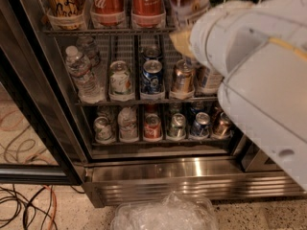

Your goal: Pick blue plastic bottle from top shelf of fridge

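Observation:
The blue plastic bottle (188,1) is a clear bottle with a brownish lower body. My right gripper holds it in front of the top shelf (110,31) of the fridge (192,176), right of two red Coca-Cola bottles (146,1). My white arm (259,80) fills the right side of the camera view, and its near end reaches just below and right of that bottle. The gripper itself shows in part, at the lower end of the bottle.
A water bottle (82,75) and several cans (152,78) stand on the middle rack, with more cans (152,127) on the rack below. The dark open door frame (29,104) is at left. Crumpled clear plastic (165,214) and cables (24,205) lie on the floor.

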